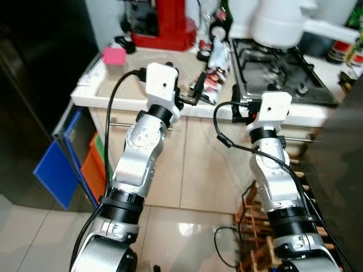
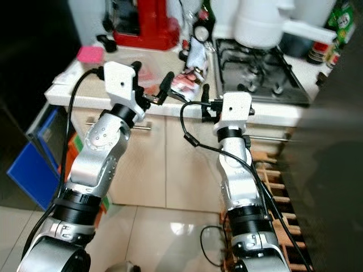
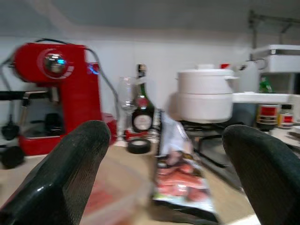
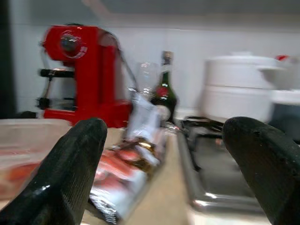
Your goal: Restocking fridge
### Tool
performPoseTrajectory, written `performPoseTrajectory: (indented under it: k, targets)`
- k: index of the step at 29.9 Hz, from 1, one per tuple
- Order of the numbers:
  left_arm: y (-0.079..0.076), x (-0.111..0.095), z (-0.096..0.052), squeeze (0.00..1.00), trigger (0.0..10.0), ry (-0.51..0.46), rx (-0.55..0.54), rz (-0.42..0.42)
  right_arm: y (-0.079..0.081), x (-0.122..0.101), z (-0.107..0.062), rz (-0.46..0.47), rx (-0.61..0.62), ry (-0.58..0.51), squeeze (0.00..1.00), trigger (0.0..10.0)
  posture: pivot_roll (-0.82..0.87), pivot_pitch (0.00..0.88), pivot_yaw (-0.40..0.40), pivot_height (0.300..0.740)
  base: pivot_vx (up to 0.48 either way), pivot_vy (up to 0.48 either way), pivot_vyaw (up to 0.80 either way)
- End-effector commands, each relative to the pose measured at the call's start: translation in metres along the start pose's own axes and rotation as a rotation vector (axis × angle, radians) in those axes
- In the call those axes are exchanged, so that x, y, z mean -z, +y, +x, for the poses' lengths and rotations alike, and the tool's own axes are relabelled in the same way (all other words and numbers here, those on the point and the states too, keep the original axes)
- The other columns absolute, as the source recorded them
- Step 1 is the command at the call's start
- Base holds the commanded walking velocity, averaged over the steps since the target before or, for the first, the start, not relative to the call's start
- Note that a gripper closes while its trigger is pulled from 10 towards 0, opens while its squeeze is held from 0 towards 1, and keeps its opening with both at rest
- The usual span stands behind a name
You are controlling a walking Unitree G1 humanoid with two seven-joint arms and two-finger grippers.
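A clear bag of red food [image 1: 214, 79] lies on the light counter [image 1: 122, 93], between a clear tub with red contents [image 2: 148, 73] and the gas hob [image 1: 281, 71]. My left gripper [image 1: 194, 92] is raised at the counter's front edge, open, fingers pointing at the bag [image 3: 180, 180]. My right gripper [image 2: 205, 97] hovers at the counter edge just to the right, near the hob's corner, also open, with the bag [image 4: 124, 180] ahead of it. Neither holds anything. A dark fridge front [image 1: 34, 85] stands at the left.
At the back of the counter are a red coffee machine [image 1: 161, 22], a wine bottle [image 3: 142, 108], a glass and a pink sponge [image 1: 113, 55]. A white pot [image 1: 278, 22] sits on the hob. Blue and orange boards [image 1: 62, 164] and a wooden rack [image 1: 255, 226] stand on the tiled floor.
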State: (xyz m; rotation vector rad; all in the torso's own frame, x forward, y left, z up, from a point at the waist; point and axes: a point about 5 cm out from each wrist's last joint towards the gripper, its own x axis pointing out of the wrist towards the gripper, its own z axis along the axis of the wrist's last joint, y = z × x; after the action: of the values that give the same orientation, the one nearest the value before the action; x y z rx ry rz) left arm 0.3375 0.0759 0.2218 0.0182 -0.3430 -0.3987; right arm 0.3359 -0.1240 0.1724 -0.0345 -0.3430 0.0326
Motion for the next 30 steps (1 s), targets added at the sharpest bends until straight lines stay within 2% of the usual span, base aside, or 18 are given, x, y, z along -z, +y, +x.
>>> performPoseTrajectory:
  k: [1, 7, 13, 17, 19, 20, 21, 23, 25, 26, 28, 30]
  targets:
    - [-0.002, 0.000, -0.001, 0.00, 10.0, 0.005, 0.005, -0.019, -0.005, -0.002, 0.000, -0.011, 0.011, 0.000, 0.00, 10.0, -0.05, 0.000, -0.015, 0.711, 0.442, 0.000, 0.00]
    - [-0.003, -0.004, 0.001, 0.00, 10.0, -0.004, 0.025, -0.050, -0.003, -0.001, -0.001, -0.007, 0.005, 0.008, 0.00, 10.0, -0.04, 0.000, -0.014, 0.711, 0.450, 0.000, 0.00]
    - [-0.002, -0.015, 0.004, 0.00, 10.0, -0.027, 0.014, -0.022, -0.001, 0.000, -0.003, -0.001, -0.001, 0.013, 0.00, 10.0, -0.03, 0.000, -0.020, 0.711, 0.476, 0.000, 0.00]
    - [-0.001, -0.022, 0.008, 0.00, 10.0, 0.013, 0.017, -0.012, -0.001, 0.001, -0.004, 0.001, -0.008, 0.018, 0.00, 10.0, -0.01, 0.000, -0.025, 0.711, 0.000, 0.000, 0.00]
    - [-0.001, -0.034, 0.008, 0.00, 10.0, -0.007, 0.035, -0.042, 0.000, 0.002, -0.005, 0.002, -0.015, 0.022, 0.00, 10.0, 0.00, 0.000, -0.026, 0.711, 0.000, 0.000, 0.00]
    - [0.005, -0.043, 0.004, 0.00, 10.0, -0.011, 0.034, -0.065, 0.001, 0.002, -0.006, 0.004, -0.020, 0.025, 0.00, 10.0, 0.02, 0.000, -0.022, 0.711, 0.000, 0.000, 0.00]
    - [0.005, -0.043, 0.004, 0.00, 10.0, -0.011, 0.034, -0.065, 0.001, 0.002, -0.006, 0.004, -0.020, 0.025, 0.00, 10.0, 0.02, 0.000, -0.022, 0.711, 0.000, 0.000, 0.00]
    - [0.029, -0.050, -0.010, 0.00, 10.0, 0.070, -0.020, -0.140, 0.004, 0.003, -0.009, 0.012, -0.030, 0.028, 0.00, 10.0, 0.05, 0.000, -0.023, 0.711, 0.000, 0.000, 0.00]
    - [0.053, -0.042, -0.028, 0.00, 10.0, 0.208, -0.116, -0.214, 0.006, 0.004, -0.011, 0.023, -0.038, 0.036, 0.00, 10.0, 0.07, 0.000, -0.025, 0.711, 0.000, 0.000, 0.00]
    - [0.067, -0.034, -0.042, 0.00, 10.0, 0.298, -0.196, -0.273, 0.009, 0.006, -0.013, 0.035, -0.043, 0.050, 0.00, 10.0, 0.09, 0.000, -0.028, 0.711, 0.000, 0.000, 0.00]
    - [0.072, -0.031, -0.052, 0.00, 10.0, 0.322, -0.259, -0.375, 0.011, 0.009, -0.016, 0.042, -0.051, 0.064, 0.00, 10.0, 0.13, 0.000, -0.036, 0.711, 0.000, 0.000, 0.00]
    - [0.071, -0.030, -0.057, 0.00, 10.0, 0.335, -0.279, -0.433, 0.012, 0.011, -0.019, 0.046, -0.057, 0.074, 0.00, 10.0, 0.14, 0.000, -0.040, 0.711, 0.000, 0.000, 0.00]
